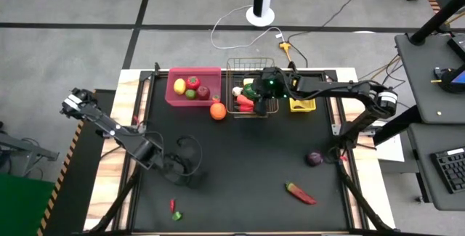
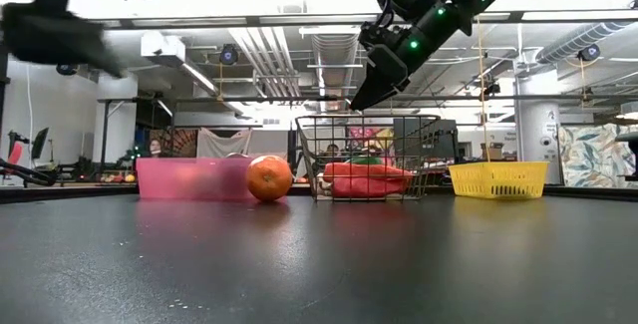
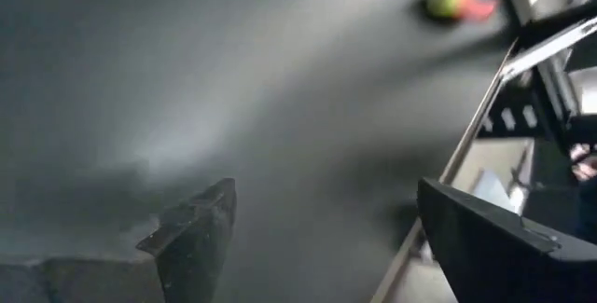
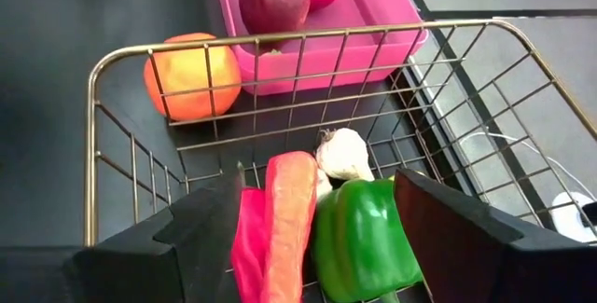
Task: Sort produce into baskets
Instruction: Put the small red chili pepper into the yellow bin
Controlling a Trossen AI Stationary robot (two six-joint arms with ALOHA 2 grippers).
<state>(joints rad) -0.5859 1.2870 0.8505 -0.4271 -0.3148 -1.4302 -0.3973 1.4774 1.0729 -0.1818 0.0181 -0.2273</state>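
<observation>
From above, three baskets line the far edge of the black surface [image 1: 240, 163]: a pink plastic bin [image 1: 194, 87] holding four round fruits, a wire-mesh basket [image 1: 251, 94], and a narrow yellow bin [image 1: 303, 104]. An orange [image 1: 217, 110] sits on the surface between the pink bin and the wire basket. The right pincer [image 1: 263, 105] hangs over the wire basket. Loose produce remains: a purple onion [image 1: 314, 158], a red chilli [image 1: 301, 193], and a small red-and-green piece [image 1: 175, 210] near the left pincer [image 1: 190, 169].

At surface level, the right pincer [image 2: 361, 100] hovers just above the wire rim, touching nothing.

The left wrist shows its own fingers spread, released, over bare matte surface.

The right wrist shows spread, empty fingers above a carrot [image 4: 287, 228], a glossy green pepper [image 4: 359, 238], a knobbly white garlic [image 4: 343, 154] and a red piece [image 4: 247, 247] inside the mesh.
</observation>
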